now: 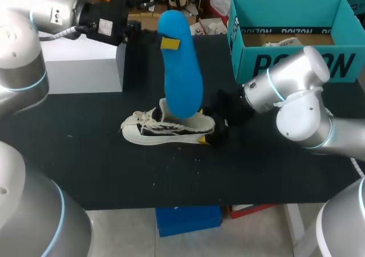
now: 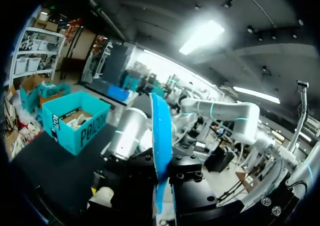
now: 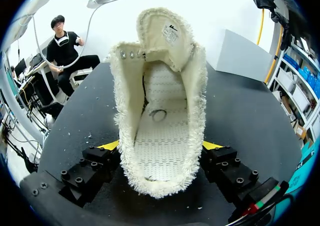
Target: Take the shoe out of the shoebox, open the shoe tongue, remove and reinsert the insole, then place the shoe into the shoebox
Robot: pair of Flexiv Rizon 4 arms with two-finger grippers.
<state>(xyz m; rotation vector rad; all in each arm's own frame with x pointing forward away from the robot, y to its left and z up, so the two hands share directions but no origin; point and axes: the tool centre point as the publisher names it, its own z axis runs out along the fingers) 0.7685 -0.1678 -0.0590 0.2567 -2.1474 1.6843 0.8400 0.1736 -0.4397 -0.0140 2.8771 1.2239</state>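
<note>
Shoe [image 3: 162, 136] heel is sitting squeezed between my right claw's [image 3: 162, 153] two fingers, its opening facing the wrist camera, and the shoe is lying on the black tabletop [image 3: 240, 110]. I am holding the blue insole [image 2: 161, 131] upright in my left claw [image 2: 161, 186], pinched from both sides. Back beside the right claw, the teal shoebox [image 1: 251, 54] is standing open.

Thin blue foam insole [image 2: 161, 136] up edge-on, pinched between black fingers of the left gripper [image 2: 162, 186], open teal cardboard shoebox [image 2: 75, 123] on the black tabletop [image 2: 40, 166] beyond
</note>
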